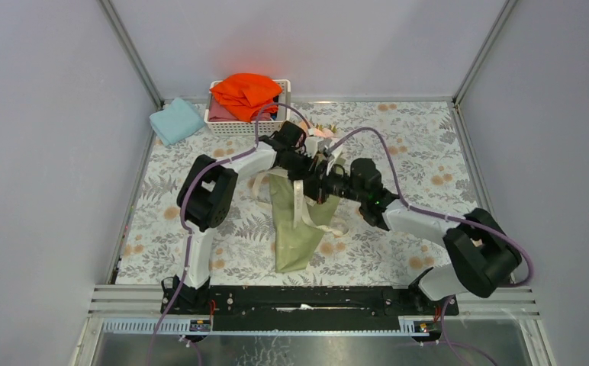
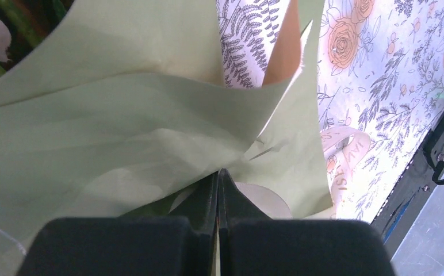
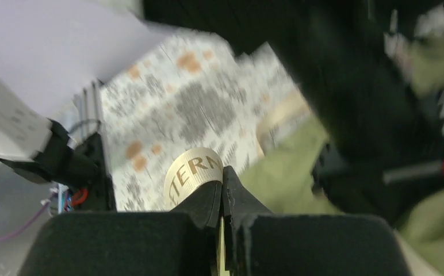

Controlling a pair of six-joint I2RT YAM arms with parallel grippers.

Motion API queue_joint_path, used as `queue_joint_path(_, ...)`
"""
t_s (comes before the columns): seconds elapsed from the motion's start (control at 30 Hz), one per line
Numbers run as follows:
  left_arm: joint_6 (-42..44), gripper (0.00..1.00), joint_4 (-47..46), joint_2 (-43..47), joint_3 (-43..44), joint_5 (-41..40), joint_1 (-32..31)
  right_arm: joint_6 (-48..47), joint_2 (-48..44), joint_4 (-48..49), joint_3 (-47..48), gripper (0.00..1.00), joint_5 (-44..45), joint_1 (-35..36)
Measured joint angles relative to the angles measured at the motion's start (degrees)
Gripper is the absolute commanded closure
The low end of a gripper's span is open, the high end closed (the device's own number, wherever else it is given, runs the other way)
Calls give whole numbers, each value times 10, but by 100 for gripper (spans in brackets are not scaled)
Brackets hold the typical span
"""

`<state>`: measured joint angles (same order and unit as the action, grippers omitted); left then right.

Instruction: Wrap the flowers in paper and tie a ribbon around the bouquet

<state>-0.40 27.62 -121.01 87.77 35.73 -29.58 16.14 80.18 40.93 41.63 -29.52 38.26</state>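
While the bouquet lies wrapped on the table, tying appears in hand; right gripper pinches a ribbon loop; left gripper is closed against the paper, contents unclear; next, the ends likely need crossing and drawing tight.

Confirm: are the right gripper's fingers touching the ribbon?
Touching. The right wrist view shows it: the right fingers are closed on the ribbon; a cream strip runs between them and the lettered part curls over their tips.
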Motion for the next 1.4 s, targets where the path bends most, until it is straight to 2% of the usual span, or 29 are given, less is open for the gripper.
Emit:
queue_joint_path(0.23, -3, 100, 10, 0, 17, 9, 15, 3, 88, 10, -34, 100, 14, 0)
queue_joint_path(0.5, -10, 100, 35, 18, 98, 16, 70, 8, 176, 55, -39, 100, 19, -2)
queue_joint_path(0.67, -4, 100, 49, 111, 104, 23, 76, 49, 235, 108, -40, 100, 14, -23)
queue_joint_path(0.83, 26, 100, 80, 202, 115, 82, 66, 92, 292, 133, -13, 100, 8, -58)
queue_joint_path(0.97, 118, 100, 181, 216, 140, 134, 14, 114, 320, 139, 20, 100, -5, -71)
queue_joint_path(1.2, 355, 100, 427, 177, 166, 223, -161, 136, 325, 146, 63, 100, -33, -92)
queue_joint_path(1.3, 387, 100, 445, 170, 162, 231, -188, 136, 325, 146, 76, 100, -42, -95)
queue_joint_path(1.4, 367, 100, 397, 170, 146, 189, -185, 136, 325, 140, 84, 100, -47, -96)
